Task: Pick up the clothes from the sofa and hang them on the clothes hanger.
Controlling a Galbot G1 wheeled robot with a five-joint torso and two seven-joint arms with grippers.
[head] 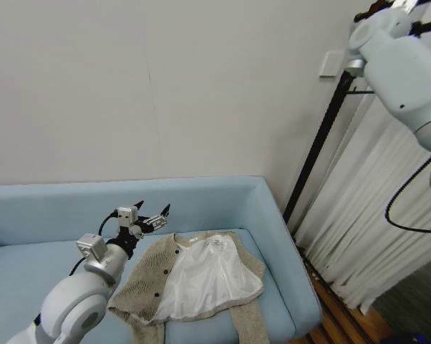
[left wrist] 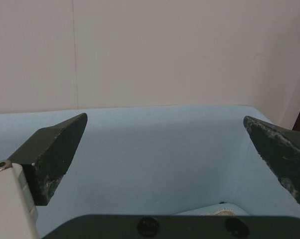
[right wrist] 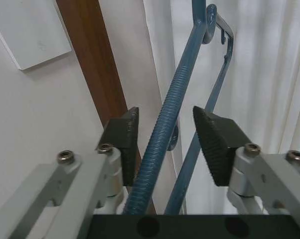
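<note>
Head view: pale blue sofa bearing a soft, light, floppy knit cardigan lying open by the right armrest, best pinched at the collar, one sleeve cut off below, left gripper spread just above it, right gripper spread around a stiff blue hanger, hook cropped.

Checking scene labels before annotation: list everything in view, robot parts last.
sofa: 1, light blue, against the wall
cardigan: 1, beige knit, white lining, lying open on the sofa seat
clothes rack: 1, dark pole, right of the sofa
curtain: 1, white, behind the clothes rack
hanger: 1, blue, up at the rack
left end effector: 1, open, above the seat by the cardigan's collar
right end effector: 1, open, raised, fingers either side of the hanger
</note>
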